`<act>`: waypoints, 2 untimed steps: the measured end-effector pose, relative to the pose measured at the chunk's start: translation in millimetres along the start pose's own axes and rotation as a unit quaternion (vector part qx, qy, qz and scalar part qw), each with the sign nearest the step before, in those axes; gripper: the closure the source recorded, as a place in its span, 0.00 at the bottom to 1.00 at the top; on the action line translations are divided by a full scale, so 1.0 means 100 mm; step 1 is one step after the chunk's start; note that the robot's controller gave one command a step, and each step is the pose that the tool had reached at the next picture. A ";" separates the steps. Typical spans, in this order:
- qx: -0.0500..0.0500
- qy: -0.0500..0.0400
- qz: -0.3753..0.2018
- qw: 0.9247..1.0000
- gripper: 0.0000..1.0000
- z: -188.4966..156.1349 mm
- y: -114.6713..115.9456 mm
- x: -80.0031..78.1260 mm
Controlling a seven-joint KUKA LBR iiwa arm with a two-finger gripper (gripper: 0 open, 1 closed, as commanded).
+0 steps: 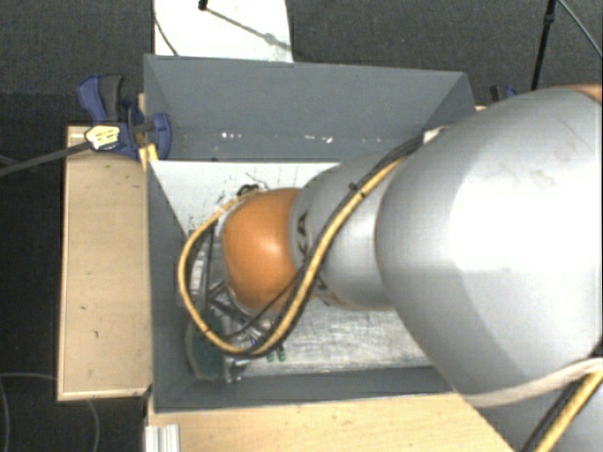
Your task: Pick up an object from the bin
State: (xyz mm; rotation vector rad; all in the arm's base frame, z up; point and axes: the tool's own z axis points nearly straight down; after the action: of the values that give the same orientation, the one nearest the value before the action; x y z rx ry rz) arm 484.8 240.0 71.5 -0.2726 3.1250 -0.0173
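Camera view. Bin (301, 111): grey metal, flat sloping walls, scuffed pale floor. Arm (490, 252): smooth silver cylinder, reaching from the right, angled down into the near-left corner. Cover (259, 248): orange, glossy, domed. Cable (325, 243): yellow, looped round the cover. Gripper (229, 342): low beneath the cover; grasp cannot be told. Dark green object (201, 354): rounded, just beside the gripper, in the near-left corner.

Silver arm (471, 252) comes in from the right, orange wrist cover (256, 248) near left, tool (229, 342) tucked underneath, yellow cable (325, 238) looped round.

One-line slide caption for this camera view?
KUKA arm reaches into the grey bin, its orange wrist cover low over the lower-left corner.
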 end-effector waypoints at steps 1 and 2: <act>0.000 -0.006 0.005 1.000 1.00 -0.02 -0.04 -0.04; -0.006 -0.001 0.099 0.995 1.00 -0.52 -0.16 -0.16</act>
State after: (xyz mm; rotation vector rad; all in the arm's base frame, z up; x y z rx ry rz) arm 503.3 227.2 123.8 0.0369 3.1351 0.0035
